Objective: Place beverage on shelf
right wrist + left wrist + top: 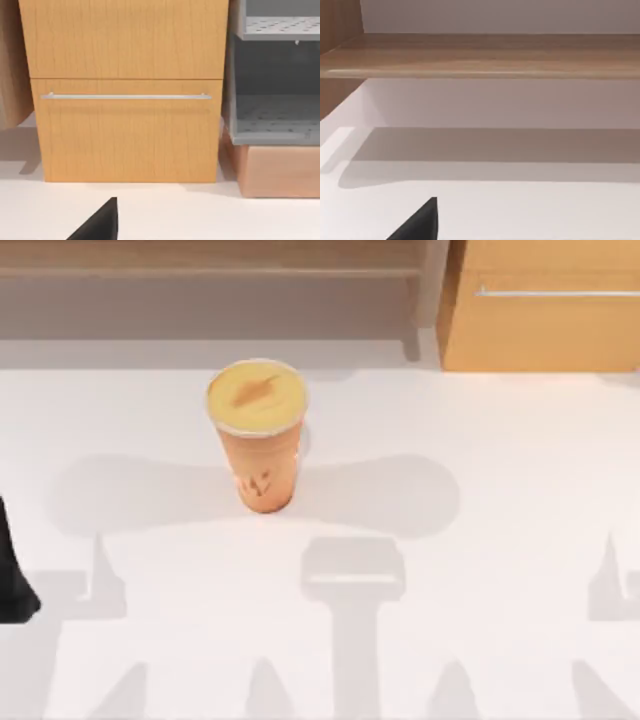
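Centre-left of the top view: the beverage (258, 435), a tapered orange-tan cup, stands upright on the white bench (480, 570), its pale yellow lid marked with an orange smear and a light logo on its side.
Beverage's surroundings: bare bench on every side; nothing touches the cup, and it stands near the bench's far edge, in front of the shelf.
Shelf: the light-brown wooden shelf (210, 270) runs along the upper edge of the top view, from the upper left to an upright post just left of the cabinet; the left wrist view shows its horizontal board (485, 57) across the upper part of the frame, with white surface beneath it.
Cabinet: an orange-wood cabinet (545, 325) with a silver bar handle (125, 96) sits in the upper right of the top view; the right wrist view shows it front-on.
Rack: a grey rack (275, 115) on a tan block stands just beside the cabinet in the right wrist view.
Left arm: a dark part shows at the left edge of the top view, low in the frame, well apart from the cup; whether its gripper is spread or pressed together cannot be told.
Right gripper: state cannot be told.
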You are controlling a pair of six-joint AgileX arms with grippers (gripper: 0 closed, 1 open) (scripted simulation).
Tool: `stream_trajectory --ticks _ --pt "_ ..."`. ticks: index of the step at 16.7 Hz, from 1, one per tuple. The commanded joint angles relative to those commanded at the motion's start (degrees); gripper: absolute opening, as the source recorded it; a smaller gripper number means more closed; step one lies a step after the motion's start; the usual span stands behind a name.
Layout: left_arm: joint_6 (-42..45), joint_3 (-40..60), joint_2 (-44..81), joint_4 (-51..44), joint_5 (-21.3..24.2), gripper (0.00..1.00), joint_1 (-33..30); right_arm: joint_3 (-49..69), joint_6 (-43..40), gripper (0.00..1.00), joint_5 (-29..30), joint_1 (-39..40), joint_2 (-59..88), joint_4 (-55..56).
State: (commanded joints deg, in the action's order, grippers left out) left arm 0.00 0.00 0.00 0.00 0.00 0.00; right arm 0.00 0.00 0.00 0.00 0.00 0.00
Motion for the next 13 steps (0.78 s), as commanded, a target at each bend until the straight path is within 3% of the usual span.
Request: stream_trajectory --ticks 3,6,13 --pt "-0.1 0.4 0.5 0.5 -0.5 1.0 -0.3 0.0 0.0 1.0 0.0 0.0 0.0 0.0" --pt "-0.6 3.5 5.3 5.6 -4.2 1.0 -3.3 0.0 0.0 1.0 0.0 0.0 0.0 0.0" --pt "-3.0 13.1 36.5 30.0 -20.7 1.0 -18.3 0.0 0.0 1.0 0.0 0.0 0.0 0.0"
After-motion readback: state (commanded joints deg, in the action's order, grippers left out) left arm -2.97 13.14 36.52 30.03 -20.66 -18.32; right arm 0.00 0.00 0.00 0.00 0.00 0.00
